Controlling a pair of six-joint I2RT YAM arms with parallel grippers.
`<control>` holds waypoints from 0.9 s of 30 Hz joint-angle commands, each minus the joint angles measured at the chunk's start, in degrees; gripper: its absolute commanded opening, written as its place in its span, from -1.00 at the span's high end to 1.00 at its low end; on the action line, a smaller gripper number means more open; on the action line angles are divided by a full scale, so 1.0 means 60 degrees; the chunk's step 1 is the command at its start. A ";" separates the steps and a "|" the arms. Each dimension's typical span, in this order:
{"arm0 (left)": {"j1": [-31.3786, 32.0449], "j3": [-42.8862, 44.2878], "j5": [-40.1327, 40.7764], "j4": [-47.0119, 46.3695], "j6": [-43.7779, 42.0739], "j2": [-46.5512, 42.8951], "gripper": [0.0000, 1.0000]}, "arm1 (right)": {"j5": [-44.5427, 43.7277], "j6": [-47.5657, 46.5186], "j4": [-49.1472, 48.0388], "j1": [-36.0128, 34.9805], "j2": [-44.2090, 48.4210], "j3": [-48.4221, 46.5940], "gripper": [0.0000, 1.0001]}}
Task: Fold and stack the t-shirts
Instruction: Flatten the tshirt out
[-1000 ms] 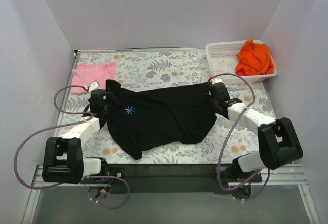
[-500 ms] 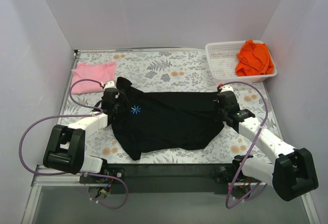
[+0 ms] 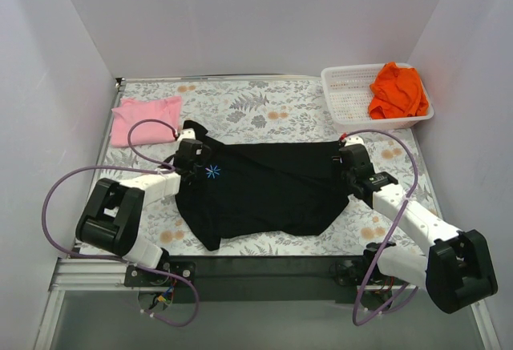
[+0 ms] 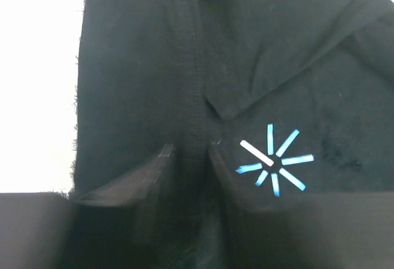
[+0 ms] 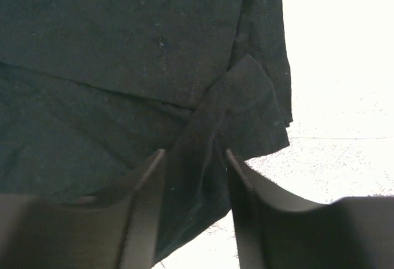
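Across the floral table's (image 3: 240,106) middle lay the large black cloth t-shirt (image 3: 264,194), soft and limp, likely best pinched at its seamed edges, where left gripper (image 4: 188,152) and right gripper (image 5: 194,155) stood narrowly parted astride cloth, hold unclear.

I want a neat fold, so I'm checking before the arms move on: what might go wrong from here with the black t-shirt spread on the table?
A ridge of the large black cloth t-shirt sits between the fingers of both the left gripper and the right gripper; pulling away may drag it askew. Its far left corner lies bunched and uneven, so a fold made now could set creases.
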State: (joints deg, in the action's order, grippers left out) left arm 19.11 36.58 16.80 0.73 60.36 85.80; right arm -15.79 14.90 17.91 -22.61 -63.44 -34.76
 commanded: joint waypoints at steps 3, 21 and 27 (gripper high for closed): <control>0.0183 0.0349 0.1097 0.0391 -0.0040 -0.0061 0.58 | 0.0200 -0.0036 -0.0246 0.0004 0.0319 0.0008 0.15; -0.0123 0.0203 0.2898 0.0815 0.0340 -0.1395 1.00 | 0.0391 -0.0461 -0.1110 -0.0011 -0.1790 -0.1661 0.04; -0.0972 0.0012 0.3147 0.1210 0.0779 -0.1643 1.00 | 0.0464 -0.0637 -0.1154 0.0004 -0.2243 -0.2130 0.04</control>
State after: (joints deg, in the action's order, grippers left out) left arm 16.43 37.10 32.03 5.48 62.63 77.93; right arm -13.43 12.19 12.91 -22.61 -74.96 -44.18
